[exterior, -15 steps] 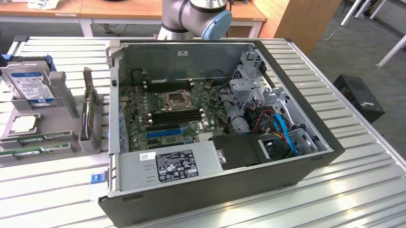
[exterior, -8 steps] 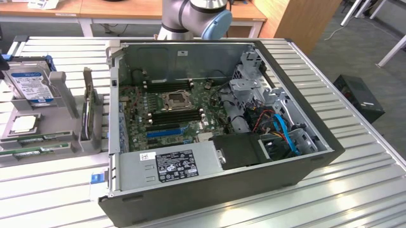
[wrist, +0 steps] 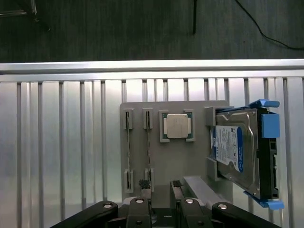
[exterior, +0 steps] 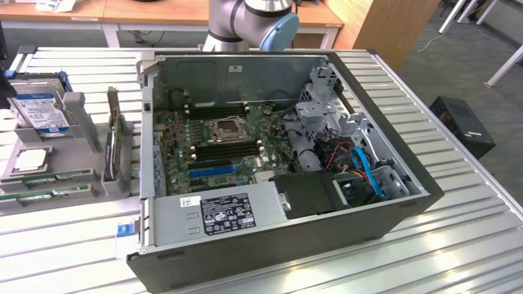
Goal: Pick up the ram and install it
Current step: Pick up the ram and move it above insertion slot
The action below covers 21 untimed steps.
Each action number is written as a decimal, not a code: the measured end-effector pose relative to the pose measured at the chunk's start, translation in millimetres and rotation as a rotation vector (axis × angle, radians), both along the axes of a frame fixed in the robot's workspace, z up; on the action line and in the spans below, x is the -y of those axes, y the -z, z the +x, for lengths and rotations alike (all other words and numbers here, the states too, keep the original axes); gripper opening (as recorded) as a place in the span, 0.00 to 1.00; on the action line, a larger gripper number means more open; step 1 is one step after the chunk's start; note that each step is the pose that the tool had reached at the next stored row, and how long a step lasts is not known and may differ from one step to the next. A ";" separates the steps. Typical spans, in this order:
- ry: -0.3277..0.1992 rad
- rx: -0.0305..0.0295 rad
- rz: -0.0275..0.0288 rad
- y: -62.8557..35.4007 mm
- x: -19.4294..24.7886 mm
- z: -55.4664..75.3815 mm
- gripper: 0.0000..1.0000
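Shiny ribbed metal table (wrist: 57,142), matt grey plastic tray (wrist: 186,161)

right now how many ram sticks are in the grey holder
2. Both stand on edge in the grey holder: outer ram stick near its edge, inner ram stick beside the processor chip.

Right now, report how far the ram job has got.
Done: nothing yet. In hand: the open pincer hangs empty above the grey holder, where both ram sticks sit. Left: pickup and install; the board's memory slots look empty.
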<state>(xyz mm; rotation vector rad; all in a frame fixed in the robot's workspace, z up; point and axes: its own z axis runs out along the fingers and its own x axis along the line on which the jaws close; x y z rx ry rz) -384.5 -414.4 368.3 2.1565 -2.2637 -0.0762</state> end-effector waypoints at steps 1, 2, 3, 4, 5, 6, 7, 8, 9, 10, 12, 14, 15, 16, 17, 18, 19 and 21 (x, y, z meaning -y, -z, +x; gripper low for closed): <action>0.000 0.0001 0.0001 1.5 0.0 0.0 0.30; 0.000 0.0001 0.0001 2.8 0.0 0.0 0.30; 0.000 0.0000 0.0000 4.2 0.1 0.0 0.30; 0.000 0.0000 0.0000 5.6 0.1 0.0 0.30; 0.000 0.0000 0.0001 7.0 0.1 0.0 0.30; 0.000 0.0001 0.0001 8.4 0.1 0.0 0.30; 0.000 0.0000 0.0001 9.8 0.1 0.0 0.30; 0.000 0.0001 0.0001 11.3 0.1 0.0 0.30; 0.000 0.0001 0.0001 12.8 0.1 0.0 0.30; 0.000 0.0002 0.0001 14.4 0.1 0.0 0.30; 0.000 0.0001 0.0001 17.2 0.1 0.0 0.30; 0.000 0.0001 0.0000 20.0 0.1 0.0 0.30; 0.000 0.0000 0.0000 21.3 0.1 0.0 0.30; 0.000 0.0000 0.0000 22.6 0.1 0.0 0.30; 0.000 0.0000 0.0000 23.9 0.1 0.0 0.30; 0.000 0.0001 0.0001 25.5 0.1 0.0 0.30; 0.000 0.0001 0.0001 26.9 0.1 0.0 0.30; 0.000 0.0000 0.0000 29.6 0.1 0.0 0.30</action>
